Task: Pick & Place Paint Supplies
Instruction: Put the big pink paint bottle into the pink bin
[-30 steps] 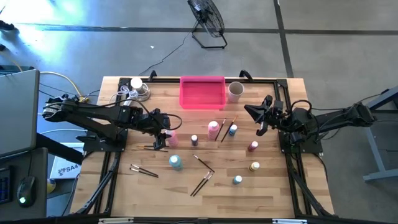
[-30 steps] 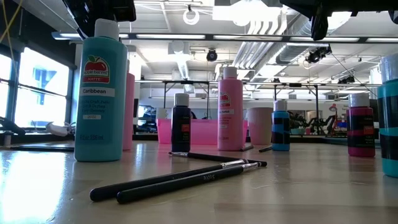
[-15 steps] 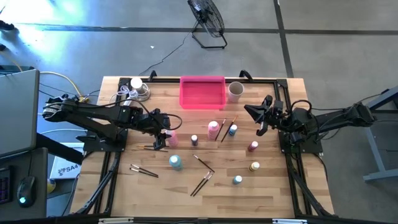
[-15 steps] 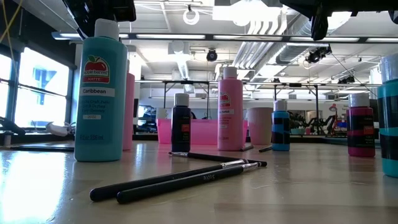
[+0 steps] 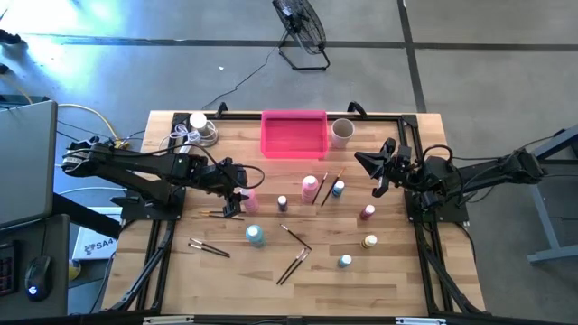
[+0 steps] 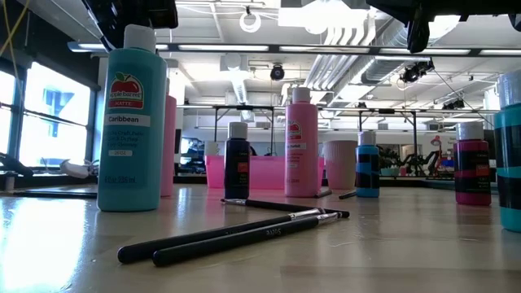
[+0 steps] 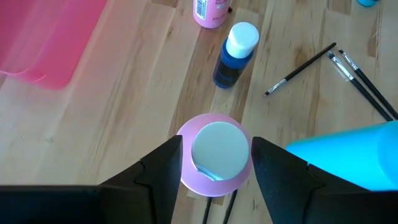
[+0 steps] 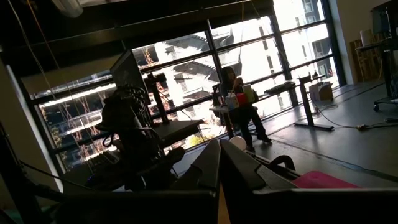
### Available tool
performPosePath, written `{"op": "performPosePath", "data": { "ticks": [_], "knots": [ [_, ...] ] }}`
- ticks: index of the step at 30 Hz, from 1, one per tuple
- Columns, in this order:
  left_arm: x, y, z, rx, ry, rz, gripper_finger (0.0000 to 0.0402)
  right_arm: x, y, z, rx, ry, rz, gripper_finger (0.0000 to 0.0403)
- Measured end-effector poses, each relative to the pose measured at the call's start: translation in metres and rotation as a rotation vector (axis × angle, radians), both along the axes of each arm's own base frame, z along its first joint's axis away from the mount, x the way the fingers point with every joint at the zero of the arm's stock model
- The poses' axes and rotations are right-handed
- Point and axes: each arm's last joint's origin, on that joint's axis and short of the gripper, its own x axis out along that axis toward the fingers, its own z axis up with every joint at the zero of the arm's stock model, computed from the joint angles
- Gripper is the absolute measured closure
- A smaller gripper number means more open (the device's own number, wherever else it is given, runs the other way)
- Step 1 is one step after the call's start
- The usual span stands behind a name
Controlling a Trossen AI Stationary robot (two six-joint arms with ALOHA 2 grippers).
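My left gripper is part open above a pink white-capped bottle that stands left of centre, one finger to each side. A teal bottle stands just in front of it, and a second pink bottle is near the middle. Tiny bottles are spread to the right: dark blue, blue, dark red, yellow, teal. Thin paintbrushes lie loose on the wood, some at front left. My right gripper hangs shut and empty above the right side.
A bright pink tray sits at the back centre with a pale cup to its right. A white lamp-like object with cable is at the back left. A fan stands on the floor behind. A seated person shows far off.
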Motion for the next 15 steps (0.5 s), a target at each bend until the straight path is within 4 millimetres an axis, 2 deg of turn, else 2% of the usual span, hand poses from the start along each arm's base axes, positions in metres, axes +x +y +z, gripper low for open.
{"op": "performPosePath", "data": {
  "ticks": [15],
  "knots": [
    [0.0, -0.0002, -0.0001, -0.013, 0.0, 0.004, 0.0213, 0.0, 0.0, -0.0001, 0.0, 0.0, 0.0, 0.0401]
  ]
}}
